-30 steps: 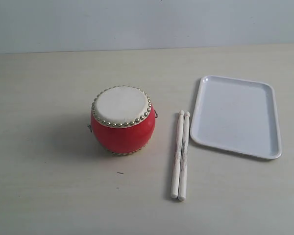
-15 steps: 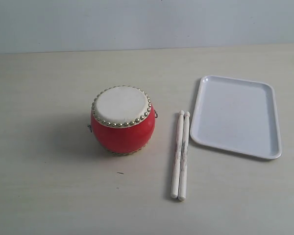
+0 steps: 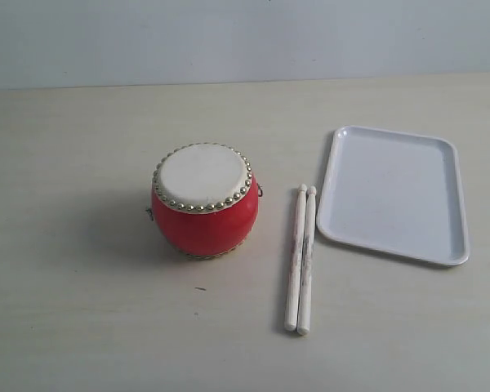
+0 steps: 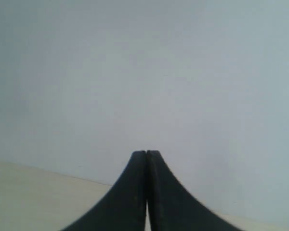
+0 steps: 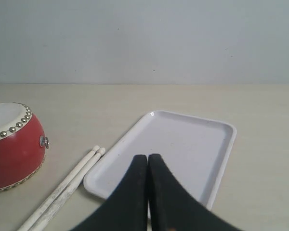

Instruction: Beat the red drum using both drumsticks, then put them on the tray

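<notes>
Glossy red barrel drum (image 3: 204, 200) upright on table (image 3: 82, 310); two cream wooden drumsticks (image 3: 300, 260) lying touching, between drum and flat white plastic tray (image 3: 392, 192). Left end effector (image 4: 146, 159) and right end effector (image 5: 148, 161) pressed together.

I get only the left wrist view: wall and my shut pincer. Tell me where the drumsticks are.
Observer: The drumsticks lie side by side on the table, between the red drum and the tray, touching neither.
Operator: Give me their tips.
Observer: The rounded tips point toward the far wall.
Operator: Report the right pincer.
Observer: The right pincer is shut, holding nothing, aimed at the tray.
</notes>
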Controlling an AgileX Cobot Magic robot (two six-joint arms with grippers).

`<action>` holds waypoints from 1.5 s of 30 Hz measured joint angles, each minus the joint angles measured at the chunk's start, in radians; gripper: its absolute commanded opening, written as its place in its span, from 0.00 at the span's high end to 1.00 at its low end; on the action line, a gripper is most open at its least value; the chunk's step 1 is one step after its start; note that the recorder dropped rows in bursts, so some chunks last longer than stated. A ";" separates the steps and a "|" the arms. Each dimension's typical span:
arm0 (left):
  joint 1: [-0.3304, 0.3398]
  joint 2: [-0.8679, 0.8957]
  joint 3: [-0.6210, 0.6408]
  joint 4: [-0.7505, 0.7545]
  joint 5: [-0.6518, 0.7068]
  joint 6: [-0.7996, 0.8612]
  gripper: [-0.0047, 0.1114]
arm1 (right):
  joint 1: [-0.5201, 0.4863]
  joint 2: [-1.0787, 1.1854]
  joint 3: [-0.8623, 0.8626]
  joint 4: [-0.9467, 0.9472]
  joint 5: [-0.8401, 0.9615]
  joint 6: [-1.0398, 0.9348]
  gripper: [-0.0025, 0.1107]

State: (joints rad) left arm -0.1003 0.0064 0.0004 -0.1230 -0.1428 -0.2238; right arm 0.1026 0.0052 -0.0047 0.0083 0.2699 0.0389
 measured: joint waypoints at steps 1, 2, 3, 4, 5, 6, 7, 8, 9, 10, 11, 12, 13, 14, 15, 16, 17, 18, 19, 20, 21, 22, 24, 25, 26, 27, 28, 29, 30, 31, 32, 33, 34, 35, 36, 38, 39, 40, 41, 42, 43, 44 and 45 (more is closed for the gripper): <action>0.000 0.000 0.000 0.000 -0.004 -0.044 0.96 | 0.000 0.000 0.000 0.000 0.000 0.000 0.98; 0.000 0.000 0.000 0.000 -0.008 -0.092 0.96 | 0.000 0.000 0.000 0.000 0.000 0.000 0.98; 0.000 0.000 0.000 0.000 -0.015 -0.134 0.96 | 0.000 0.000 0.000 0.000 0.000 0.000 0.98; 0.000 0.000 0.000 -0.002 -0.020 -0.185 0.96 | 0.000 0.000 0.000 0.000 0.000 0.000 0.98; 0.000 0.000 0.000 -0.002 -0.027 -0.224 0.96 | 0.000 0.000 0.000 0.000 0.000 0.000 0.98; 0.000 0.000 0.000 0.001 -0.030 -0.250 0.96 | 0.000 0.000 0.000 0.000 0.000 0.000 0.98; 0.000 0.000 0.000 0.015 -0.033 -0.268 0.96 | 0.000 0.000 0.000 0.000 0.000 0.000 0.98; 0.000 0.000 -0.005 0.037 -0.033 -0.284 0.96 | 0.000 0.000 0.000 0.000 0.000 0.000 0.98; -0.005 0.000 -0.018 0.058 -0.033 -0.297 0.96 | 0.000 0.000 0.000 0.000 0.000 0.000 0.98; -0.010 -0.002 -0.037 0.088 -0.035 -0.318 0.96 | 0.000 0.000 0.000 0.000 0.000 0.000 0.98; -0.014 -0.002 -0.061 0.123 -0.041 -0.343 0.96 | 0.000 0.000 0.000 0.000 0.000 0.000 0.98; -0.019 -0.002 -0.084 0.175 -0.046 -0.365 0.96 | 0.000 0.000 0.000 0.000 0.000 0.000 0.98; -0.022 -0.002 -0.122 0.234 -0.057 -0.403 0.96 | 0.000 0.000 0.000 0.000 0.000 0.000 0.98; -0.024 0.006 -0.151 0.302 -0.065 -0.436 0.96 | 0.000 0.000 0.000 0.000 0.000 0.000 0.98; -0.026 0.017 -0.182 0.363 -0.070 -0.485 0.96 | 0.000 0.000 0.000 0.000 0.000 0.000 0.98; -0.027 0.039 -0.223 0.445 -0.078 -0.542 0.96 | 0.000 0.000 0.000 0.000 0.000 0.000 0.98; -0.027 0.068 -0.264 0.531 -0.084 -0.607 0.96 | 0.000 0.000 0.000 0.000 0.000 0.000 0.98; -0.027 0.103 -0.305 0.605 -0.087 -0.662 0.96 | 0.000 0.000 0.000 0.000 0.000 0.000 0.98; -0.027 0.145 -0.347 0.702 -0.093 -0.736 0.96 | 0.000 0.000 0.000 0.000 0.000 0.000 0.98; -0.027 0.192 -0.388 0.808 -0.101 -0.821 0.96 | 0.000 0.000 0.000 0.000 0.000 0.000 0.98; -0.027 0.232 -0.420 0.920 -0.115 -0.899 0.96 | 0.000 0.000 0.000 0.000 0.000 0.000 0.98; -0.027 0.285 -0.459 1.037 -0.140 -1.007 0.96 | 0.000 0.000 0.000 0.000 0.000 0.000 0.98; -0.027 0.400 -0.539 1.279 -0.223 -1.238 0.96 | 0.000 0.000 0.000 0.000 0.000 0.000 0.98; -0.027 0.449 -0.573 1.373 -0.267 -1.332 0.96 | 0.000 0.000 0.000 0.002 0.000 0.000 0.98; -0.027 0.510 -0.618 1.486 -0.328 -1.448 0.96 | 0.000 0.000 0.000 0.007 0.000 0.000 0.98; -0.027 0.572 -0.663 1.589 -0.391 -1.557 0.96 | 0.000 0.000 0.000 0.009 0.000 0.000 0.98; -0.027 0.632 -0.698 1.662 -0.450 -1.654 0.96 | 0.000 0.000 0.000 0.012 0.000 0.000 0.98; -0.027 0.688 -0.738 1.732 -0.507 -1.735 0.96 | 0.000 0.000 0.000 0.012 0.000 0.000 0.98; -0.027 0.740 -0.773 1.776 -0.556 -1.792 0.96 | 0.000 0.000 0.000 0.015 0.000 0.000 0.98; -0.031 0.778 -0.802 1.802 -0.588 -1.821 0.96 | 0.000 0.000 0.000 0.016 0.000 0.000 0.98; -0.036 0.819 -0.824 1.822 -0.617 -1.847 0.96 | 0.000 0.000 0.000 0.016 0.000 0.000 0.98; -0.047 0.855 -0.840 1.838 -0.629 -1.860 0.96 | 0.000 0.000 0.000 0.016 0.000 0.000 0.98; -0.058 0.879 -0.849 1.850 -0.629 -1.862 0.96 | 0.000 0.000 0.000 0.018 0.000 0.000 0.98; -0.077 0.904 -0.857 1.858 -0.618 -1.859 0.96 | 0.000 0.000 0.000 0.018 0.000 0.000 0.98; -0.101 0.922 -0.861 1.862 -0.595 -1.851 0.96 | 0.000 0.000 0.000 0.018 0.000 0.000 0.98; -0.163 0.949 -0.863 1.870 -0.526 -1.803 0.96 | 0.000 0.000 0.000 0.018 0.000 0.000 0.98; -0.193 0.958 -0.865 1.871 -0.492 -1.774 0.96 | 0.000 0.000 0.000 0.018 0.000 0.000 0.98; -0.235 0.970 -0.865 1.871 -0.445 -1.750 0.96 | 0.000 0.000 0.000 0.018 0.000 0.000 0.98; -0.281 0.985 -0.865 1.871 -0.391 -1.708 0.96 | 0.000 0.000 0.000 0.018 0.000 0.000 0.98; -0.332 0.996 -0.865 1.871 -0.334 -1.679 0.96 | 0.000 0.000 0.000 0.018 0.000 0.000 0.98; -0.376 1.009 -0.865 1.873 -0.282 -1.652 0.96 | 0.000 0.000 0.000 0.018 0.000 0.000 0.98; -0.445 1.031 -0.863 1.873 -0.203 -1.617 0.96 | 0.000 0.000 0.000 0.018 0.000 0.000 0.98; -0.494 1.048 -0.859 1.875 -0.143 -1.595 0.96 | 0.000 0.000 0.000 0.018 0.000 0.000 0.98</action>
State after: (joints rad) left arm -0.5941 1.0548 -0.8581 1.7522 -0.2855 -1.8192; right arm 0.1026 0.0052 -0.0047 0.0268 0.2699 0.0389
